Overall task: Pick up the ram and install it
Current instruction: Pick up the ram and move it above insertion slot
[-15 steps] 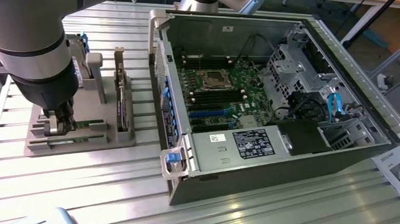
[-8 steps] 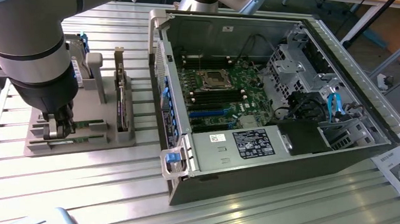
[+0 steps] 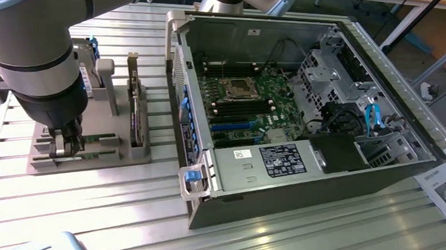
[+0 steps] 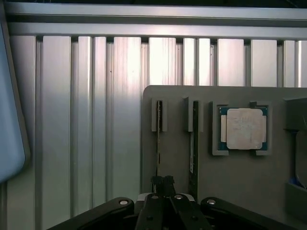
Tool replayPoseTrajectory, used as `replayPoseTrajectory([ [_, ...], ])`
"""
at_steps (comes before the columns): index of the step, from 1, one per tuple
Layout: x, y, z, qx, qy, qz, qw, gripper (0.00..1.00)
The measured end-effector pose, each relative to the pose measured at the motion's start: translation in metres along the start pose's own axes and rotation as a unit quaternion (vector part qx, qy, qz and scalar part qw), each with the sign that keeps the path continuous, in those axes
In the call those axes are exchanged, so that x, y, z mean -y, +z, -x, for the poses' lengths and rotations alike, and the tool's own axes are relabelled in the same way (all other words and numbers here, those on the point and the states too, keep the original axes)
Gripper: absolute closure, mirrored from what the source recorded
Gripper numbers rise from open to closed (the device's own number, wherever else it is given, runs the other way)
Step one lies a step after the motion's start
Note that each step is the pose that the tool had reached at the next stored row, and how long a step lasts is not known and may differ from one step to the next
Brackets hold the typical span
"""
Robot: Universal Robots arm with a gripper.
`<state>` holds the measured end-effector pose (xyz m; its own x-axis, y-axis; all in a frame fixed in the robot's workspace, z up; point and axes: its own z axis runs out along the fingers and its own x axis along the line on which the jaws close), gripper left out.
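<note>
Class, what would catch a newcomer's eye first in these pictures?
The open computer case with its green motherboard dominates the exterior view's right. On that view's left, the grey arm reaches down to a grey parts holder, where the gripper is shut on a ram stick near a silver CPU chip.

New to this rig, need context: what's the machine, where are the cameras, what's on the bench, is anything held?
A single robot arm with a two-finger gripper. One picture is from a camera off the arm; the other from a camera on its wrist, looking down past the gripper. On the slatted metal table sit an open computer case and a gray holder. The holder carries a square CPU chip and two memory sticks on edge. The gripper is shut on the end of one, the ram, which sits in its slot; the second stick stands beside it.
</note>
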<state>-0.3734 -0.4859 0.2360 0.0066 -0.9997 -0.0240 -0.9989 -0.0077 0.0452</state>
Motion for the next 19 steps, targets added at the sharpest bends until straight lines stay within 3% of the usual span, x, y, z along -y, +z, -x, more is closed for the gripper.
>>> replayPoseTrajectory([
  [7, 0.0002, 0.0056, -0.0017, 0.0000, 0.000, 0.0000, 1.0000, 0.90],
  [17, -0.0005, 0.0060, -0.0033, 0.0000, 0.000, 0.0000, 1.0000, 0.90],
  [19, -0.0009, 0.0059, -0.0042, 0.0000, 0.000, 0.0000, 1.0000, 0.84],
])
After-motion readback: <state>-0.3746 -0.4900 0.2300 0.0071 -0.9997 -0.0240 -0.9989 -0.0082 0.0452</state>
